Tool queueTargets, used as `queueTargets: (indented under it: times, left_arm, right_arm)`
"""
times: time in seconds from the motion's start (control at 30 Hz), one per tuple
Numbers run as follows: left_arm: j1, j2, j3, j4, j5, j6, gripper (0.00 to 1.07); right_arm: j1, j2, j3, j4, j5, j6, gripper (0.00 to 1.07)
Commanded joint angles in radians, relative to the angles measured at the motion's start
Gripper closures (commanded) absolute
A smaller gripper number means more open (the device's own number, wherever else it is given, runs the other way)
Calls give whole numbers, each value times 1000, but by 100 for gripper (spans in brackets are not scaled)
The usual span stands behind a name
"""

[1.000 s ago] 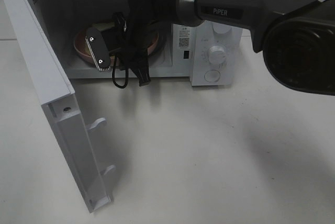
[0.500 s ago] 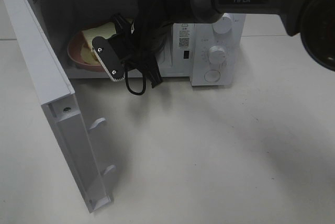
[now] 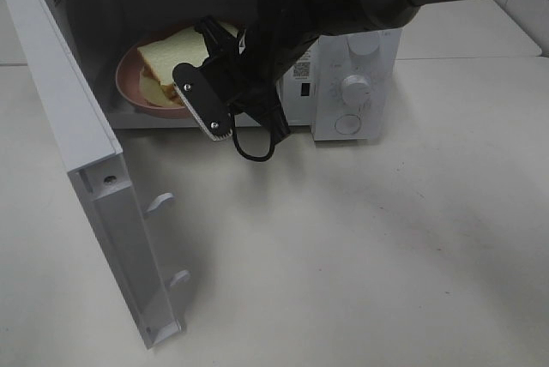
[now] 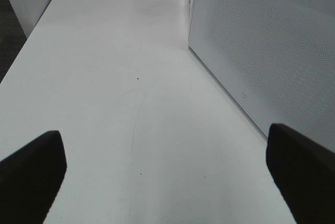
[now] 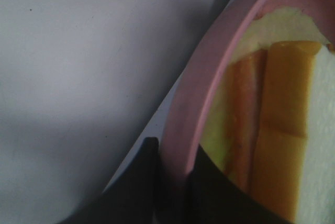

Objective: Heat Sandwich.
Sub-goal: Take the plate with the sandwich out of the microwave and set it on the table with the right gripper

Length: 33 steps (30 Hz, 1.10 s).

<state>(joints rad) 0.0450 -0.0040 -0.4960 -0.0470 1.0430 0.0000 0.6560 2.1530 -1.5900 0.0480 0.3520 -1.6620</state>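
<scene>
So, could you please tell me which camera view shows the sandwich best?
The exterior high view: it shows most of the white-bread sandwich on the round pink plate inside the white microwave. The right wrist view shows only its crust edge and filling, close up. The left wrist view shows none of it.

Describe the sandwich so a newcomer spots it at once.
Find the white microwave with its door swung open. Inside sits a round pink plate, its rim pinched by the right hand. The sandwich lies on it: pale square bread, tan crust.
</scene>
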Motion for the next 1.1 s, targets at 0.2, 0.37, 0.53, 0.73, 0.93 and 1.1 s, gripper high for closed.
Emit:
queueTargets:
  times: [0.2,0.37,0.53,0.73,0.93,1.1]
  left_arm:
    - [1,-20,3,1,-12,0,8]
    - [1,-20,3,1,-12,0,8]
    - [1,-20,3,1,-12,0,8]
    - [1,-20,3,1,-12,0,8]
    - [1,-20,3,1,-12,0,8]
    - [1,-20,3,1,-12,0,8]
  right_arm:
    - [-2,-97,108,41,-61,-42,107]
    - [-2,-141,175,97,-63,-85,107]
    - [-2,-191,249,159,-85,-139,107]
    - [-2,-248,330,231,-108,-208,107]
    - [-8,-320,418,271,-118,-255,107]
    - [-8,-372,474,276,-118,-255,107]
